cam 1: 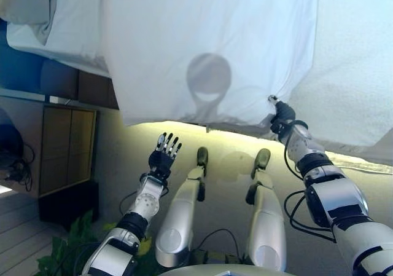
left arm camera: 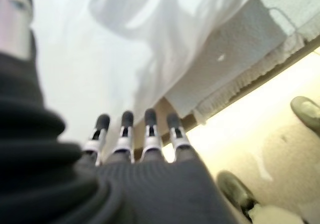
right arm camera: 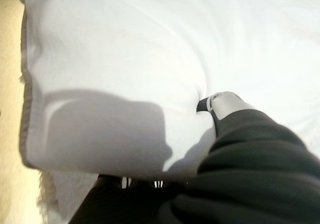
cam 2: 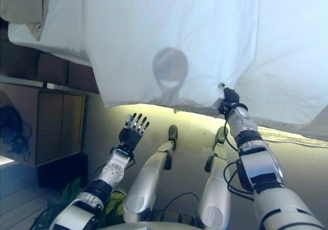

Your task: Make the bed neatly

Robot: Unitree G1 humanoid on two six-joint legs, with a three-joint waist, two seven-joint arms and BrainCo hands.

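The bed fills the far part of the view, its textured white mattress cover showing at the right. Over it lies a smooth white sheet, softly creased, its hemmed lower edge hanging past the bed's side. Near the left stands a brown wooden cabinet with flat panels. The right robot hand pinches the sheet's edge, thumb on top (fingers tucked beneath the cloth). The left robot hand hangs released below the sheet, fingers straight, holding nothing.
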